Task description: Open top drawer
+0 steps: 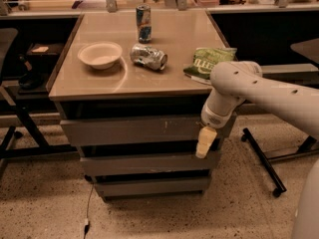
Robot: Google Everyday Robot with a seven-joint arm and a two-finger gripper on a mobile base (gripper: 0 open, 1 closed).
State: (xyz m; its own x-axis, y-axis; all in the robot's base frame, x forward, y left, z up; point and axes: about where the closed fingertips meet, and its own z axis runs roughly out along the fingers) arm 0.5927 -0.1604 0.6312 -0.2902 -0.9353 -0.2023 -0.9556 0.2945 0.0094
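The top drawer [134, 131] is the widest grey front, just under the tan tabletop [164, 73] of the cabinet, with small pale scratches right of centre. Only its front shows; nothing of its inside is visible. My gripper [205, 143] hangs pale yellow from the white arm [234, 88]. It is in front of the drawer's right end, at the height of the drawer's lower edge. I cannot tell whether it touches the front.
On the tabletop are a white bowl [100, 55], an upright can [143, 23], a crushed can [148, 57] and a green chip bag [209, 61]. Two narrower drawer fronts [144, 163] sit below. Black stands flank the cabinet on the left [25, 128] and right [261, 158].
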